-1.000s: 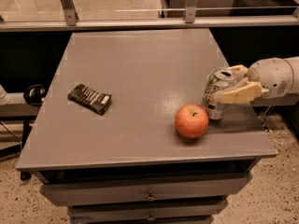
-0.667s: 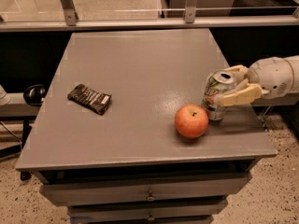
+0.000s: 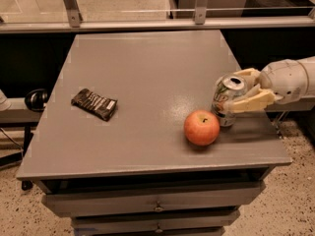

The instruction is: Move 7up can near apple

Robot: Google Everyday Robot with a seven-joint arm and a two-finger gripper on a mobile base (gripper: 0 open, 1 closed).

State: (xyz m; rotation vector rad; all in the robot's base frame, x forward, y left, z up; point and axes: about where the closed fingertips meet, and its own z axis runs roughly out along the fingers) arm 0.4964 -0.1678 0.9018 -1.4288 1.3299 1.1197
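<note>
**7up can in opening claw, just right of apple**

The 7up can (image 3: 226, 101) is at the right side of the worktop (image 3: 147, 63), toward the near edge, with its top tipped a bit to the right. Can't tell whether its base touches the surface. The claw (image 3: 235, 91) comes in from the right and is opening around the can, one finger (image 3: 247, 73) on its far side and the other on its near side. The apple (image 3: 202, 127) sits just left and near of the can; touching or a small gap, can't tell. A dark snack wrapper (image 3: 94, 103) lies flat, well apart on the left. Compared with a second ago, the can and claw are in nearly the same spot, and the apple and wrapper are unmoved.
</note>
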